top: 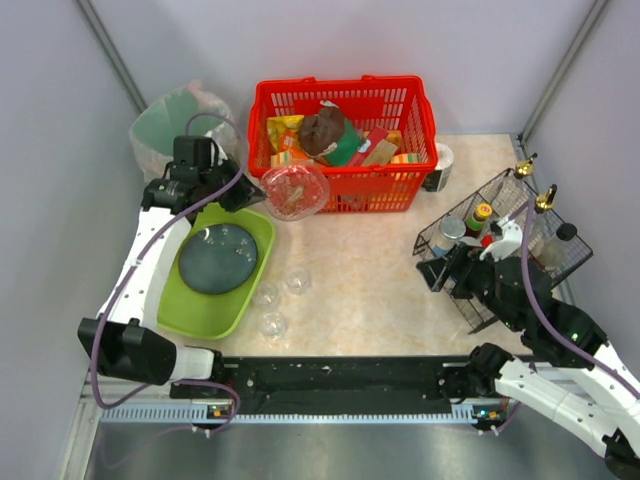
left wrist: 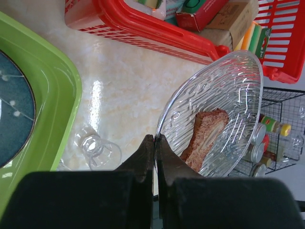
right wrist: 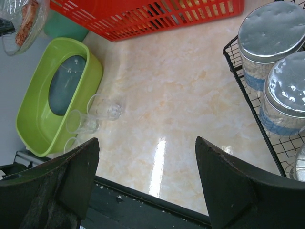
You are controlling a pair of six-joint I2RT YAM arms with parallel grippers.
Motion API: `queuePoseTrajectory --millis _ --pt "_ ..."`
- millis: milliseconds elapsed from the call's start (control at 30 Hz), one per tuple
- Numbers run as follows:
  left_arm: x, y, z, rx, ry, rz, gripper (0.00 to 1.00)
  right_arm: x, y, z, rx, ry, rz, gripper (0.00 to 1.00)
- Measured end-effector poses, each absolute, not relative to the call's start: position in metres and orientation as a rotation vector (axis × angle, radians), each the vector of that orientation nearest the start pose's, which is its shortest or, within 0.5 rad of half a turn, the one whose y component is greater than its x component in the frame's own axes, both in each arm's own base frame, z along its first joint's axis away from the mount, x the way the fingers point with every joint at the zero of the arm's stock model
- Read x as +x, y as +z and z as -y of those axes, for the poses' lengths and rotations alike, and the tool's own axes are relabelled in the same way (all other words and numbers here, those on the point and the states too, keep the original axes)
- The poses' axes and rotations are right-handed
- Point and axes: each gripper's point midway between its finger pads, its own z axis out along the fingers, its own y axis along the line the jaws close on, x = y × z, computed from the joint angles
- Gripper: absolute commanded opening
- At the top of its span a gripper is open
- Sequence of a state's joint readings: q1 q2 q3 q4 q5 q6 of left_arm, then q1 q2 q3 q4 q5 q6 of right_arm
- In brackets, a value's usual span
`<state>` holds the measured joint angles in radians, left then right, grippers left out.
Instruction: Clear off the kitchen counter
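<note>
**A counter with lots of things on it**

The kitchen counter (top: 380, 270) is a pale stone top with creamy swirls. It fills the middle of the scene, between the two arms and the back wall.

At the back stands a red basket (top: 345, 140). It holds boxes, packets and a brown lump on top. A small white cup (top: 443, 160) sits just beside its right end.

On the left lies a green tray (top: 215, 270) with a dark blue plate (top: 213, 258) flat inside it. Three clear glasses (top: 272, 325) stand on the counter near the tray's right side.

On the right is a black wire rack (top: 500, 250). In it are jars with silver lids (right wrist: 274, 33) and small bottles with coloured caps.

The left gripper (left wrist: 155, 140) has its fingers pinched tight on the rim of a glass bowl (left wrist: 214, 109). The bowl is tilted and sits by the basket's front left corner. A reddish-brown slice of food (left wrist: 205, 138) lies in it.

The right gripper (right wrist: 147, 142) has its fingers spread wide with nothing between them. It hangs over the counter, just beside the rack.

A black rail (top: 340, 375) runs along the front edge. A green bin (top: 175, 125) with a bag in it stands in the back left corner. Grey walls close in the sides.
</note>
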<state>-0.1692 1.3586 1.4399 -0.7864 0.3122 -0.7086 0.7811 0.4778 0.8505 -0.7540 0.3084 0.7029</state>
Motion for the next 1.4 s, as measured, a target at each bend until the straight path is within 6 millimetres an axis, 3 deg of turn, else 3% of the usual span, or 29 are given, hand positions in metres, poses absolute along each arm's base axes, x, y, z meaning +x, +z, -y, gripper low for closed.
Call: queuePoseTrajectory --millis 233,400,700,867,1167,1400 --pt "0.350 0.294 0.112 -0.586 -0.816 -2.259 0.00 0.170 0.260 -0.131 0.130 0.689 -1.984 0.80" --pt "0.367 0.315 0.077 -0.692 -0.806 -2.170 0.00 0.170 0.257 -0.133 0.124 0.697 -1.989 0.80" --pt "0.401 0.322 0.011 -0.872 -0.739 -2.076 0.00 0.173 0.254 -0.137 0.119 0.692 -2.003 0.80" --pt "0.405 0.329 -0.025 -0.974 -0.724 -1.998 0.00 0.178 0.251 -0.139 0.134 0.686 -1.997 0.79" --pt "0.423 0.363 -0.063 -1.038 -0.700 -1.830 0.00 0.196 0.246 -0.148 0.134 0.637 -1.997 0.80" --pt "0.443 0.368 -0.090 -1.101 -0.605 -1.740 0.00 0.206 0.242 -0.173 0.086 0.680 -2.022 0.80"
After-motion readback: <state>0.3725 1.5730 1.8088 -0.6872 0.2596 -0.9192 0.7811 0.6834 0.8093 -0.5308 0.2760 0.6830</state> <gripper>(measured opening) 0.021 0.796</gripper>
